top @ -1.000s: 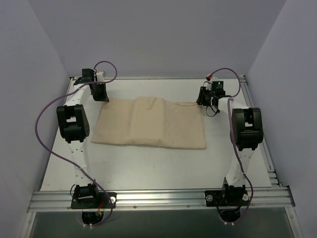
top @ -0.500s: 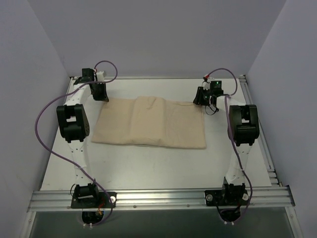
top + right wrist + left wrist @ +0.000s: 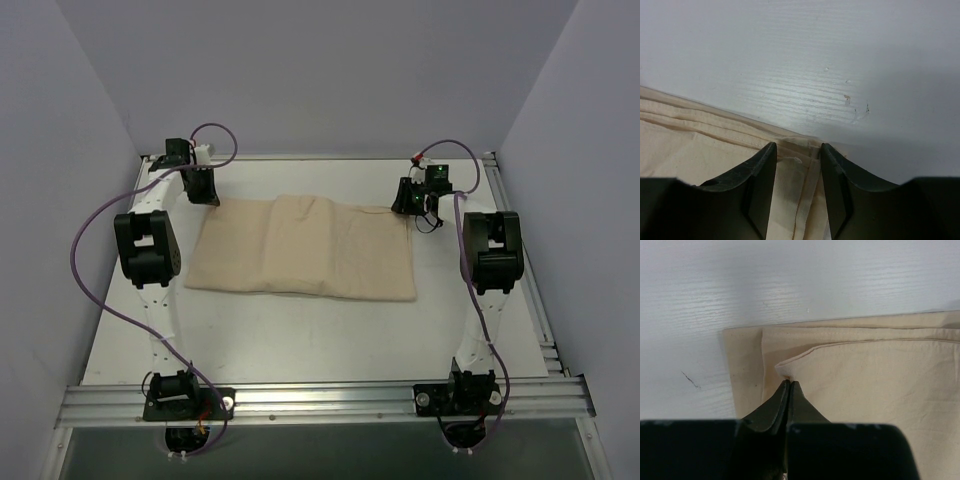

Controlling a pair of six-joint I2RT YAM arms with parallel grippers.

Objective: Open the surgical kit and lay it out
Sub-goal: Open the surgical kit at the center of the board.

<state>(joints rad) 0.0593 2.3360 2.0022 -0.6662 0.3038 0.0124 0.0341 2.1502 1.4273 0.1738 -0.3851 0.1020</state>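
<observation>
As shut left end effector (image 3: 789,383) touches cloth wrap (image 3: 880,390), right one (image 3: 797,147) half-open astride corner.

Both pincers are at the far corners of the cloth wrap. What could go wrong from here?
The left pincer is shut at just a flap corner of the cloth wrap; the flap may slip out.
The right pincer, open over several stacked edges, may catch more than one layer.

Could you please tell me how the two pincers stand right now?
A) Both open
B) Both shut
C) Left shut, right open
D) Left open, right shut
C: the left pincer has its tips pressed together at a folded corner of the cloth wrap, while the right pincer has a clear gap between its jaws over the wrap's other end.
</observation>
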